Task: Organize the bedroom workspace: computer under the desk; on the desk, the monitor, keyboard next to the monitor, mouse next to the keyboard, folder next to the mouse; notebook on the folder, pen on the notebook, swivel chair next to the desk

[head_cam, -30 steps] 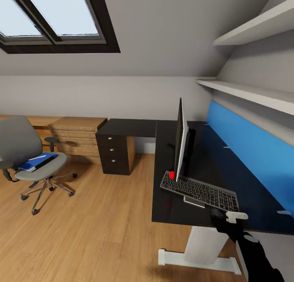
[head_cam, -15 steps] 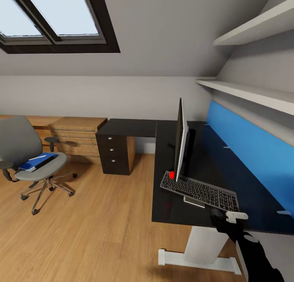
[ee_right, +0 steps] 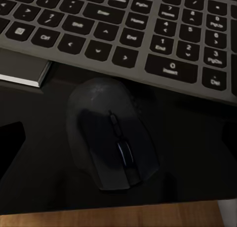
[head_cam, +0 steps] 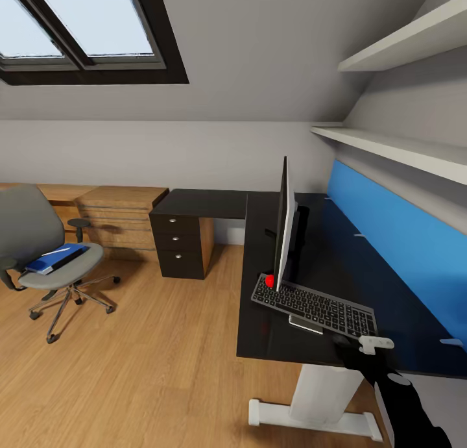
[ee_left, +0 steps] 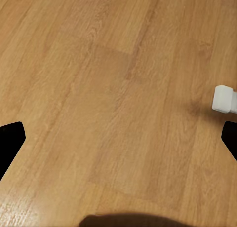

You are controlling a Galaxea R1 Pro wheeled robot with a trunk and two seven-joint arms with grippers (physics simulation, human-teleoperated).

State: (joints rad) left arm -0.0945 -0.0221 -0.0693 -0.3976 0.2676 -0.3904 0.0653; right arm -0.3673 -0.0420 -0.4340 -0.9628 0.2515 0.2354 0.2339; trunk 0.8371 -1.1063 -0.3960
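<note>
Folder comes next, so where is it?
In the head view, the folder lies at far left on the swivel chair seat, pen on top, away from the desk.

A dark-framed skylight [head_cam: 84, 32] sits in the sloped ceiling, two white wall shelves [head_cam: 389, 146] run above, and a light wooden drawer unit [head_cam: 120, 217] stands on the wood plank floor [head_cam: 143, 357]

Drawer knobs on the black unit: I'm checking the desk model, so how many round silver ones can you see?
3, in a vertical row on the black drawer front of the desk: top knob, middle knob, bottom knob. Others could be hidden on sides facing away.
</note>
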